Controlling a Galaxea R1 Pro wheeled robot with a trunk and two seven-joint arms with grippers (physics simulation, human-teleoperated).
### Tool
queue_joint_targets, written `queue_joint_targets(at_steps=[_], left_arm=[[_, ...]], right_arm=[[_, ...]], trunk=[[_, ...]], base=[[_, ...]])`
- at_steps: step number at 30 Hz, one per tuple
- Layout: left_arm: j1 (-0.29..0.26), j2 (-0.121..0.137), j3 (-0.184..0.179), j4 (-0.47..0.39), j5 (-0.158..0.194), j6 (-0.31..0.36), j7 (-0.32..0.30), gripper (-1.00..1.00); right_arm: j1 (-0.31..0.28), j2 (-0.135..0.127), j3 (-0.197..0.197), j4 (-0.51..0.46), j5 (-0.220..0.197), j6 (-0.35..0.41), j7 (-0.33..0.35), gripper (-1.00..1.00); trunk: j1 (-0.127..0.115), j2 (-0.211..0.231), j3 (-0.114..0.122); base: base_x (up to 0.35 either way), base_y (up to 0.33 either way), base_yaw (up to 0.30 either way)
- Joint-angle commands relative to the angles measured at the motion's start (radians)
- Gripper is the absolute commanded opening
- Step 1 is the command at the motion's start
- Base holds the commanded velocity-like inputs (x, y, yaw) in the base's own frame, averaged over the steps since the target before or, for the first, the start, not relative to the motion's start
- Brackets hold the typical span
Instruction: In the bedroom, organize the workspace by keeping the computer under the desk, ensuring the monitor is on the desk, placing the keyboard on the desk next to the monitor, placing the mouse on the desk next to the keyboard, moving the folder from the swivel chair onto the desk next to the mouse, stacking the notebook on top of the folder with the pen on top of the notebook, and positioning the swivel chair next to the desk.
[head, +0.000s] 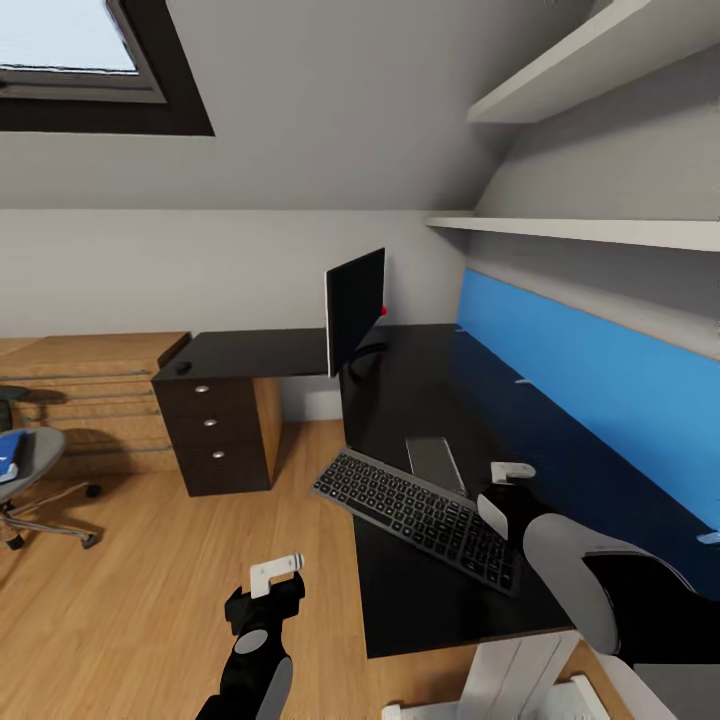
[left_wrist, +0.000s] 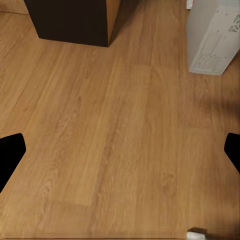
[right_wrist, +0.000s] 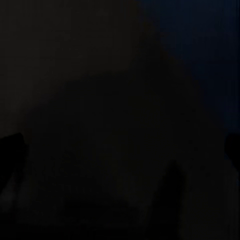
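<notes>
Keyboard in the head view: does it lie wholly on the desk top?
No: the keyboard lies askew, with its left corner hanging past the edge of the desk.

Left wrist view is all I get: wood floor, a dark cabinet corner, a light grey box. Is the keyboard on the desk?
Observer: Yes, the keyboard lies askew on the desk, one corner past its front edge.
Operator: And the folder?
Observer: The folder lies on the swivel chair seat, off to the left.
Operator: Right arm?
Observer: The right gripper hangs over the desk by the keyboard, jaws open.
</notes>
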Motion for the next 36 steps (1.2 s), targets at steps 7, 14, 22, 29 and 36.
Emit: queue_joint_targets(at_steps=[7, 14, 22, 29, 36], left_arm=[[-0.001, 0.000, -0.002, -0.001, 0.007, 0.003, 0.007, 1.00], [-0.001, -0.001, -0.002, -0.001, 0.007, 0.003, 0.007, 1.00], [-0.001, -0.001, -0.002, -0.001, 0.007, 0.003, 0.007, 1.00], [-0.001, -0.001, -0.002, -0.001, 0.007, 0.003, 0.007, 1.00], [-0.001, -0.001, -0.002, -0.001, 0.007, 0.004, 0.007, 1.00]], right_arm=[[0.000, 0.000, 0.000, -0.001, -0.008, 0.009, -0.003, 1.00], [0.000, 0.000, 0.000, -0.001, -0.008, 0.009, -0.003, 1.00], [0.000, -0.001, 0.000, -0.001, -0.008, 0.009, -0.003, 1.00], [0.000, 0.000, 0.000, -0.001, -0.008, 0.009, -0.003, 1.00], [0.000, 0.000, 0.000, -0.001, -0.008, 0.008, -0.003, 1.00]], trunk=[[0.000, -0.001, -0.001], [0.000, -0.001, -0.001], [0.000, -0.001, -0.001], [0.000, -0.001, -0.001], [0.000, -0.001, -0.001]], base=[[-0.129, 0.000, 0.000], [-0.117, 0.000, 0.000], [-0.116, 0.000, 0.000], [-0.091, 0.000, 0.000], [-0.006, 0.000, 0.000]])
